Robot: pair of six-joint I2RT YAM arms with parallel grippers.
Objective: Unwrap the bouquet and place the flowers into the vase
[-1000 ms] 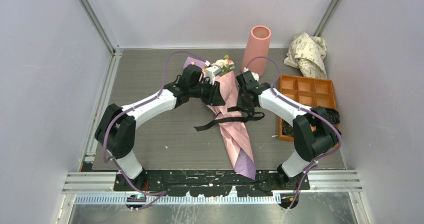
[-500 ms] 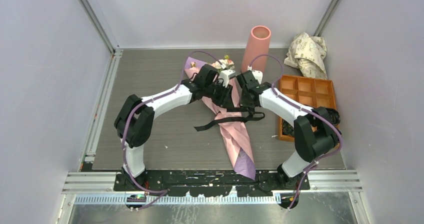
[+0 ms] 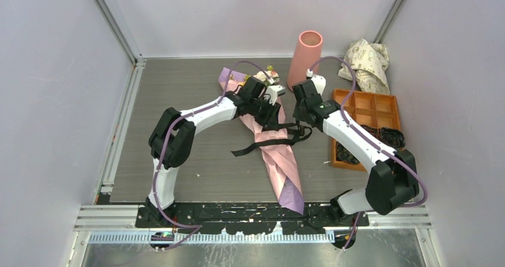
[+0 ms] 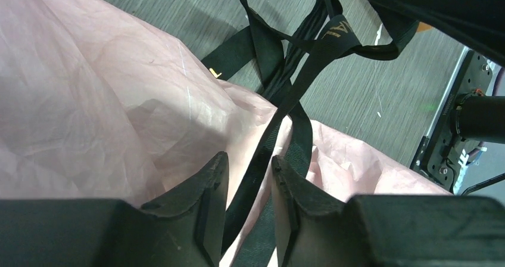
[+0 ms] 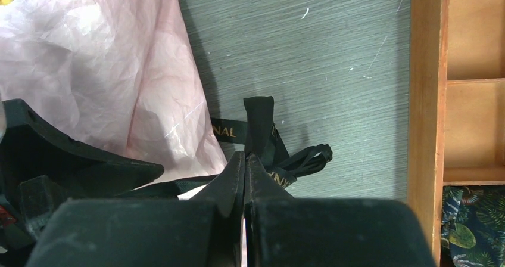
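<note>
Beside tray (image 5: 426, 100) edge, right end effector (image 5: 245, 157) pinches ribbon (image 5: 259, 124); left end effector (image 4: 249, 160) spread, seemingly straddling it.

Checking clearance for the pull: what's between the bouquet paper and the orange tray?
Right wrist view: only bare table and the black ribbon, pinched by the shut right gripper.

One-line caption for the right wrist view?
Right gripper shut on the black ribbon beside the bouquet and orange tray.
</note>
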